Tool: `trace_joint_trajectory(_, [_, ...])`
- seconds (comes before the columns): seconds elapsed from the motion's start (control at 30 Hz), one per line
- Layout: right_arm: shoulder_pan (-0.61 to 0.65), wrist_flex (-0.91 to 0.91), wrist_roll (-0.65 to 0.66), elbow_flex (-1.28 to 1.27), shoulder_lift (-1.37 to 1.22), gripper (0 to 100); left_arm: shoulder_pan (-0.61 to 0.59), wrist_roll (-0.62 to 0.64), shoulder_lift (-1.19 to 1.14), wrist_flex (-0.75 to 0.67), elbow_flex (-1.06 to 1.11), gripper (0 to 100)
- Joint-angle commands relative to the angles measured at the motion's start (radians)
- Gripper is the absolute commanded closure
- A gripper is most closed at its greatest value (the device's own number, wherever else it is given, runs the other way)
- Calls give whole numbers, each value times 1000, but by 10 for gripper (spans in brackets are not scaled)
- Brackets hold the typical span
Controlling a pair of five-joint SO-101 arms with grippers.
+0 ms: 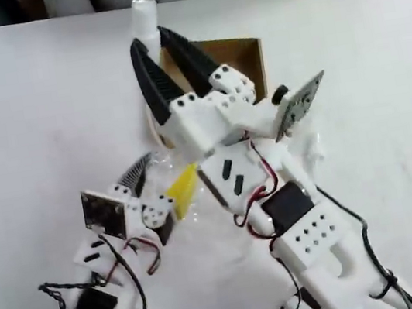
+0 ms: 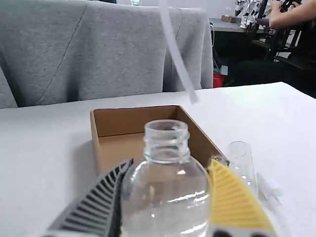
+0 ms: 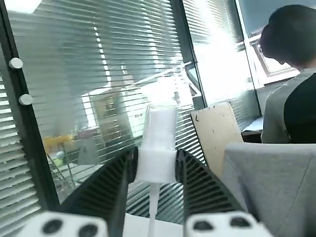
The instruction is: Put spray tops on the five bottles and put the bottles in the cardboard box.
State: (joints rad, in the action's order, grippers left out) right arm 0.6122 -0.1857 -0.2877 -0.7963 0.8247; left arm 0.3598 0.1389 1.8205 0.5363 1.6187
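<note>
The left hand [image 2: 171, 164] is closed on a clear bottle [image 2: 167, 197] and holds it upright on the worktop [image 1: 27, 112] with its mouth open. The box [image 2: 128, 120] sits just beyond, at about 1 o'clock from the bottle. The right hand [image 3: 156, 154] pinches a spray top [image 3: 158, 131] by its body, raised toward 12 o'clock. The top's dip tube [image 2: 177, 59] hangs at a slant above the bottle, with its tip not yet in the mouth.

The main risk, as I judge it, is the tube. It is long, thin and angled, so it can miss the narrow neck, catch the rim and bend, or slide down outside the bottle. Pressing down off-centre could tip the bottle or twist it in the left hand's grip. The top is gripped on a small area and may turn between the fingers. Another bottle [image 2: 241, 160] lies just beside the held one, near enough to be knocked.
</note>
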Motion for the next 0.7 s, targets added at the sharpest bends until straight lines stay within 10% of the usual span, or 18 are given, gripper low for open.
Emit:
trace_joint_trajectory(0.0, [2, -22, -12, 2, 21, 981, 4, 6, 8, -28, -8, 980])
trace_joint_trajectory(0.67, [-1, -196, -12, 11, -119, 981, 4, 6, 8, -28, -8, 980])
